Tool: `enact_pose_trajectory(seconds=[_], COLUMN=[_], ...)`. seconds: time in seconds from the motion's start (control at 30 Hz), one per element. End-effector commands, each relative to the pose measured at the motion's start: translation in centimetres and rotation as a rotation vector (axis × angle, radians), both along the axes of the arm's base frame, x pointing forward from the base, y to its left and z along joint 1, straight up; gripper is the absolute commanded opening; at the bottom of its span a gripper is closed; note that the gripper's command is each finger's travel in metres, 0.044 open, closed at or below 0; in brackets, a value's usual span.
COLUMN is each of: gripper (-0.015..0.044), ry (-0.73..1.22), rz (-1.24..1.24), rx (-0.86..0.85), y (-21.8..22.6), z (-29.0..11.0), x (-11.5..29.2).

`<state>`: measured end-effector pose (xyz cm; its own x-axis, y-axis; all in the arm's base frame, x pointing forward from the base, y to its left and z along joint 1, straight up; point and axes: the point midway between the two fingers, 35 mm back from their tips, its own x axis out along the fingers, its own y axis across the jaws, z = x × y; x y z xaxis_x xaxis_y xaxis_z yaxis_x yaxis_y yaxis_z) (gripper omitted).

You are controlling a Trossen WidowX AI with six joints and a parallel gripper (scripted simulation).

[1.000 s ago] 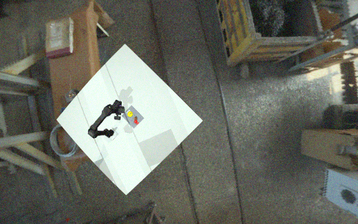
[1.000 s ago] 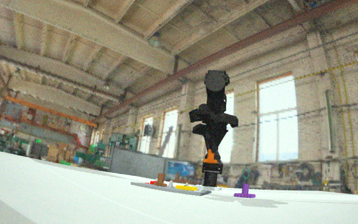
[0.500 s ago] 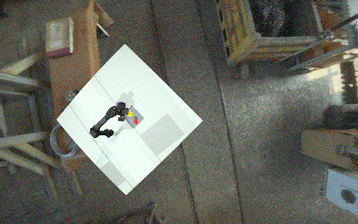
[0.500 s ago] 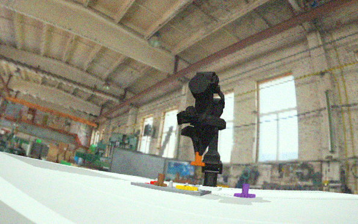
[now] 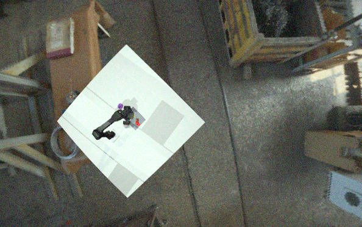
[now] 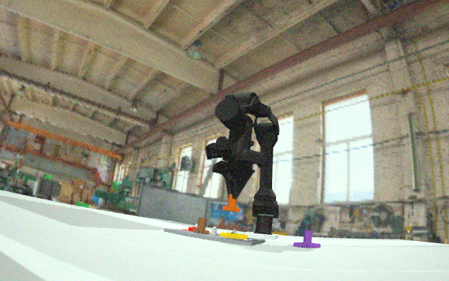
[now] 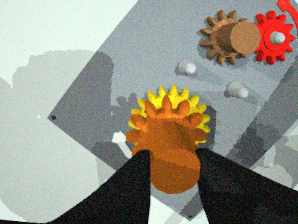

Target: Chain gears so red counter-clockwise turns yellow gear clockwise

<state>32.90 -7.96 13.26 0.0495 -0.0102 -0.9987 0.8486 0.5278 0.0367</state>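
My gripper point(image 6: 231, 195) point(image 7: 172, 159) is shut on the stem of the orange gear point(image 6: 231, 207) point(image 7: 167, 125) and holds it upright, above the board. In the wrist view it covers part of the yellow gear point(image 6: 233, 236) point(image 7: 172, 94), including any stripe. The grey board point(image 7: 142, 45) point(image 6: 252, 242) also bears the red gear point(image 7: 272, 53) point(image 5: 137, 123) and, beside it, a brown gear point(image 7: 215, 41) point(image 6: 202, 226), whose stem hides where they meet. Two empty pegs, one point(image 7: 188, 67) and another point(image 7: 239, 91), stand between the brown and yellow gears. A purple gear point(image 5: 120, 105) point(image 6: 307, 242) stands on the table off the board.
The white table point(image 5: 149, 165) surrounds the board. The white arrow point(image 7: 119, 137) is partly in view beside the yellow gear, and the red arrow point(image 7: 286, 6) is beside the red gear. The brown gear's stem rises above the board.
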Motion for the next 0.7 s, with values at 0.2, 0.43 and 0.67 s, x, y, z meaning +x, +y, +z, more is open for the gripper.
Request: enact_pose_trajectory(seconds=[0.2, 0.43, 0.67], gripper=[0.0000, 0.0000, 0.0000], ry=[0.014, 0.015, 0.014], rz=[0.015, 0.020, -0.042], rx=[0.002, -0.001, 0.002], y=[-2.4, -3.6, -3.6], z=[-1.2, -1.6, -1.4], x=[-0.1, -0.2, -0.2])
